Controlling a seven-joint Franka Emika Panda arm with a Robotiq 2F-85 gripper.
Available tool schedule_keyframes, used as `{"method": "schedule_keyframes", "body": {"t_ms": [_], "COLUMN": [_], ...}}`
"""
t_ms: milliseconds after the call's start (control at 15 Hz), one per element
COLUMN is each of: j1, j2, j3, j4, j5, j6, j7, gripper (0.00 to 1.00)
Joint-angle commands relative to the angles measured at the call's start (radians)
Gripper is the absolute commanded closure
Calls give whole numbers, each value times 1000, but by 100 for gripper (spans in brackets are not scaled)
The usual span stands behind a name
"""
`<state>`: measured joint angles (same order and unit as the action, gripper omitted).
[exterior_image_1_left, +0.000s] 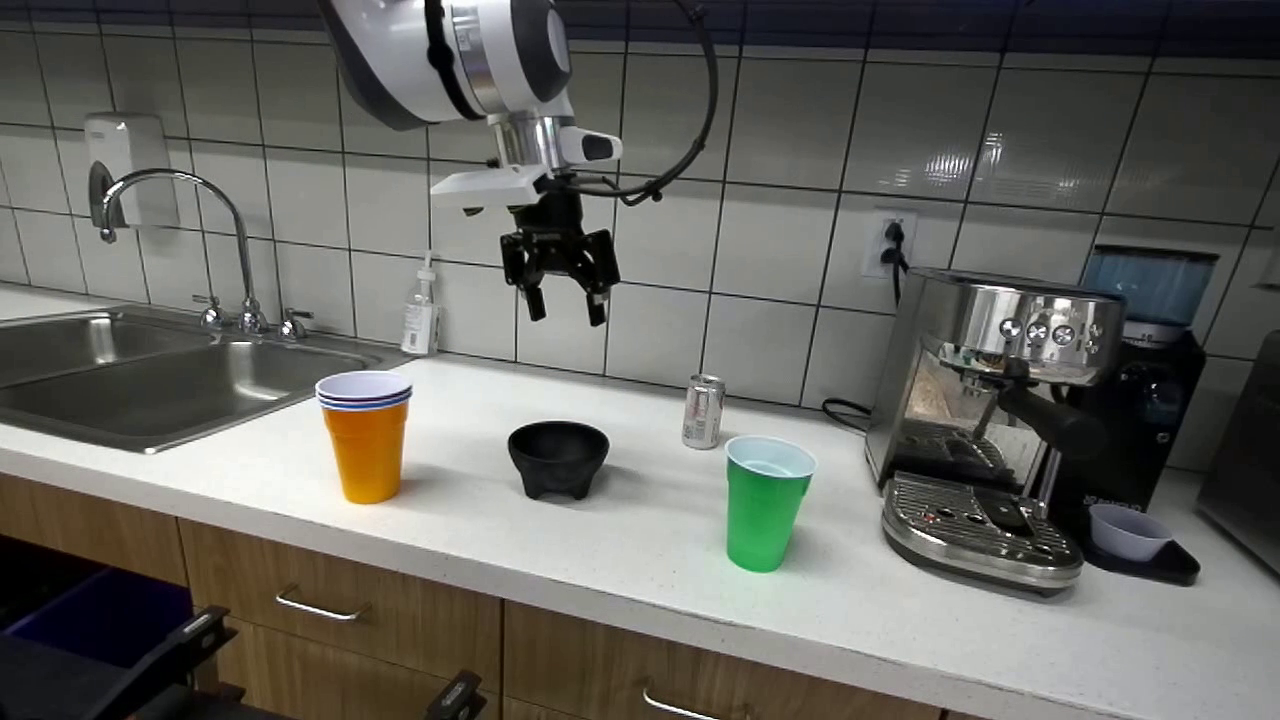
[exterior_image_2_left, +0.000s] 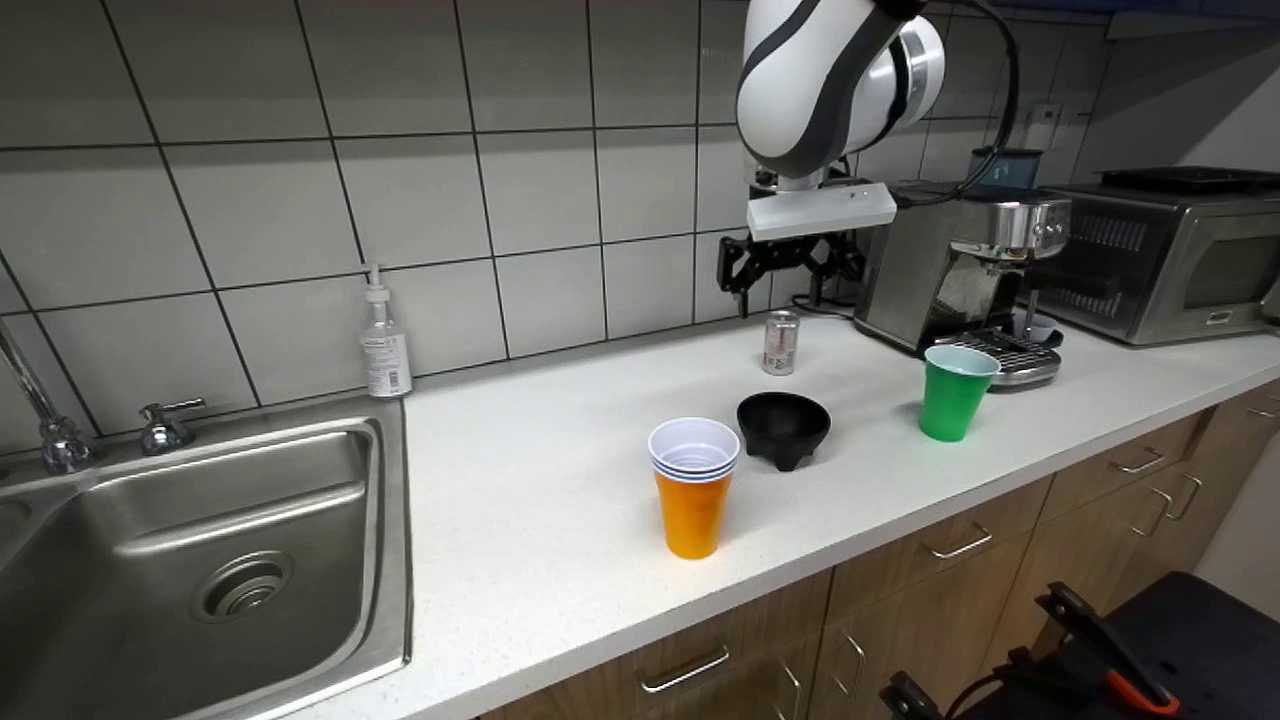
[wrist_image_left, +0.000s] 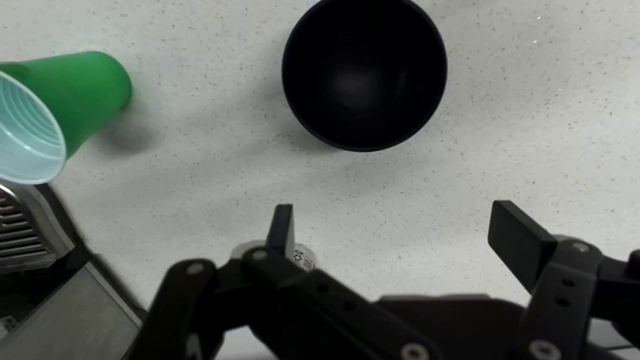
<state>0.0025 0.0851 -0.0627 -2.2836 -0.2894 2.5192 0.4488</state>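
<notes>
Kitchen on my remote feed; home or ofc, can't tell.
I'm seeing a steel double sink (exterior_image_1_left: 220, 385) w/ a tall faucet (exterior_image_1_left: 252, 316), wall-mtd dispenser (exterior_image_1_left: 143, 170), tiled wall (exterior_image_2_left: 535, 190), espresso machine (exterior_image_1_left: 985, 318), microwave-style oven (exterior_image_2_left: 1150, 265), and wood drawers (exterior_image_1_left: 410, 605) under the long white table (exterior_image_1_left: 640, 540). Black bowl (exterior_image_1_left: 558, 455) + stacked orange cups (exterior_image_1_left: 366, 445) on top; pump bottle (exterior_image_2_left: 386, 350) by the sink, near the wall.

We see a speckled white counter (exterior_image_1_left: 640, 535). It bears stacked, tapered orange plastic cups (exterior_image_1_left: 368, 450) and a round black bowl (exterior_image_1_left: 558, 462).
</notes>
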Motion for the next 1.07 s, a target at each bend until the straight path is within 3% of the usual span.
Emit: {"method": "schedule_keyframes", "body": {"t_ms": [0, 1000], "j1": [-38, -120], "j2": [-5, 76], "j3": [-25, -143], "j4": [3, 2], "j5": [43, 28], "j6": [-2, 16], "j7": [-112, -114], "gripper": [0, 0]}}
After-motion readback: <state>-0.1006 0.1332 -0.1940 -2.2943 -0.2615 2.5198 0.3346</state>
